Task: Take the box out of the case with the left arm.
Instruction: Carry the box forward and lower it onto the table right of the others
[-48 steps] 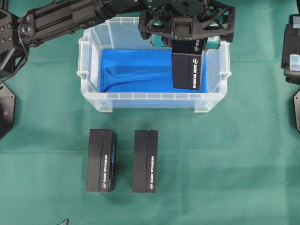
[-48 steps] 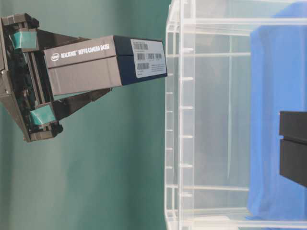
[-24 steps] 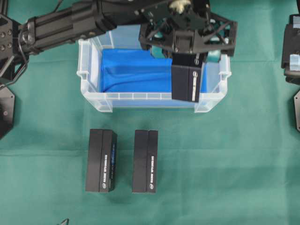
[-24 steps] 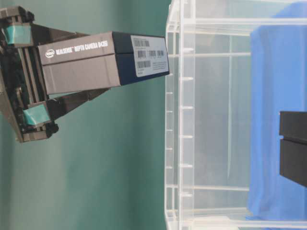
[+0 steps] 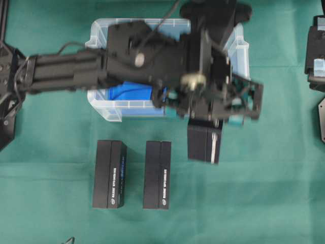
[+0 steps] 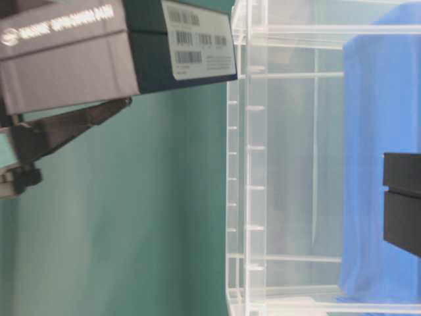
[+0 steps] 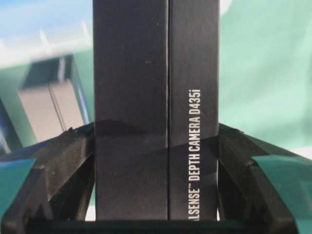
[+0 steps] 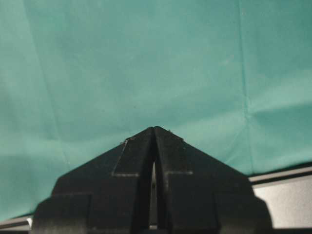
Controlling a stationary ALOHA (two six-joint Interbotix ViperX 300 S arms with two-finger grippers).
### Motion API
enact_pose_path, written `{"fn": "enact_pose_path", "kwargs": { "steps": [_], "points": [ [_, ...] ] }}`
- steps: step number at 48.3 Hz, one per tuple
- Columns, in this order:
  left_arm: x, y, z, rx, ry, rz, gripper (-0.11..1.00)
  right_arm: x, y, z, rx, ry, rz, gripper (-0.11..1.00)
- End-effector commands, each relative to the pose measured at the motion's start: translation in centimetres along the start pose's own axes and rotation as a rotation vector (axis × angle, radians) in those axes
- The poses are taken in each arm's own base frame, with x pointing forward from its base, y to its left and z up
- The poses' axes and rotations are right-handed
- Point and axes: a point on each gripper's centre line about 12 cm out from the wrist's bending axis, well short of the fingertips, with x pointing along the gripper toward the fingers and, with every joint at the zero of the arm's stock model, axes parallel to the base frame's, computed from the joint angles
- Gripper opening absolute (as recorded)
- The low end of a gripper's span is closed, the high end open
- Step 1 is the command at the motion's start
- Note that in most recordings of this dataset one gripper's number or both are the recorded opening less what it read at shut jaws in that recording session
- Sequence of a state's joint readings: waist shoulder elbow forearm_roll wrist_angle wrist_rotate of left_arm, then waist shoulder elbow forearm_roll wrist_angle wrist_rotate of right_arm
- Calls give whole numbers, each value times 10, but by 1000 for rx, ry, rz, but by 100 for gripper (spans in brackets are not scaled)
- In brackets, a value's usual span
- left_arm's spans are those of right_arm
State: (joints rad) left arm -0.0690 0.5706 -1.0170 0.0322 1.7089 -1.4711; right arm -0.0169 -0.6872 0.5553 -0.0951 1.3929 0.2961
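Observation:
My left gripper (image 5: 205, 118) is shut on a black box (image 5: 204, 145) printed "DEPTH CAMERA D435i". It holds the box in the air, just in front of the case's front wall, over the green cloth. In the left wrist view the box (image 7: 156, 97) stands between the two black jaws, teal pads (image 7: 280, 175) at the sides. The case (image 5: 103, 108) is a clear bin with a blue sheet (image 5: 129, 92) in it, largely hidden under the left arm. In the table-level view the box (image 6: 99, 46) is outside the case wall (image 6: 247, 171). My right gripper (image 8: 153, 141) is shut and empty over green cloth.
Two more black boxes (image 5: 109, 174) (image 5: 157, 174) lie side by side on the cloth in front of the case. The right arm (image 5: 316, 48) rests at the right edge. A black box end (image 6: 402, 204) shows at the table-level view's right edge.
My left gripper has carried the box from over the case's right end forward past the front wall. The two boxes on the cloth and the right arm have not moved.

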Motion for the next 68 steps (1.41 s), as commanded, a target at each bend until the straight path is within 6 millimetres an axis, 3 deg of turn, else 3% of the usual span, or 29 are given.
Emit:
{"fn": "enact_pose_path", "kwargs": {
  "steps": [1,17,35,49,68],
  "points": [
    [-49,3,-16,-1,-1,-104,61,-4,0,3,2,-16,1,0],
    [-54,3,-64,-18,30,-111,61,-4,0,3,2,-17,3,0],
    [-47,6,-70,-26,2,-80,61,-3,1,3,4,-14,6,0],
    [-4,17,-72,-47,-5,5,61,-3,1,3,27,-16,6,0],
    [80,27,-83,-81,8,-63,61,-3,1,2,33,-13,6,0]
  ]
}}
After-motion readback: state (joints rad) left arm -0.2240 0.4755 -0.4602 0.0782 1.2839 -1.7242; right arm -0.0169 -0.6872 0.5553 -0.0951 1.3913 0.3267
